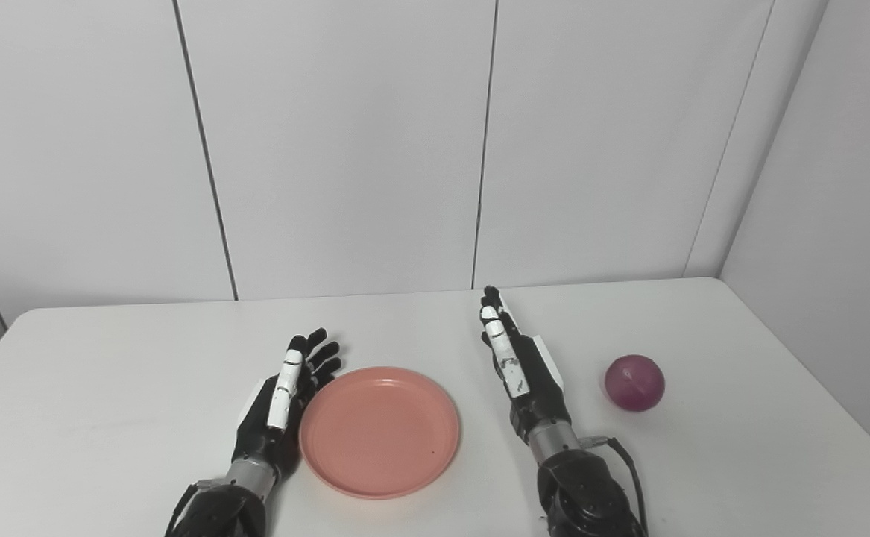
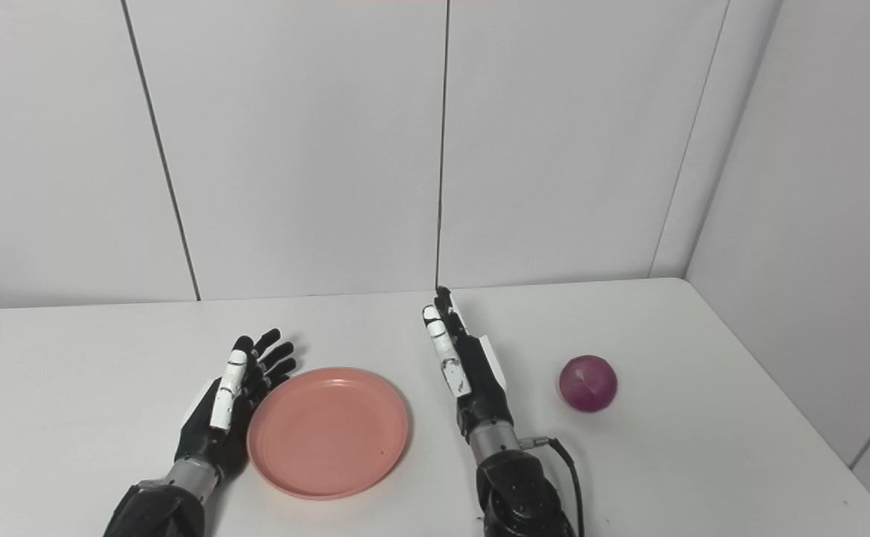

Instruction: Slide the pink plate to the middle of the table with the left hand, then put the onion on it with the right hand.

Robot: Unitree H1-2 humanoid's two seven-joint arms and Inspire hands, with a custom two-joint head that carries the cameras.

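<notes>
Pink plate [image 1: 379, 431] near worktop [image 1: 106, 373] middle, touching our open left robot hand [image 1: 279, 406]. Right robot hand [image 1: 522, 369] open, empty. Onion [image 1: 634, 382] beside it: round, smooth, may roll; we cup its sides.

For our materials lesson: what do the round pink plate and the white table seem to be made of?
Round pink plate: probably plastic, with an even colour and a soft, dull sheen on its raised rim. White table: smooth and matt with rounded corners, possibly laminate or plastic; the pictures cannot settle which.

Pink plate [image 1: 379, 431] — purple onion [image 1: 634, 382] — white table [image 1: 106, 388].
</notes>
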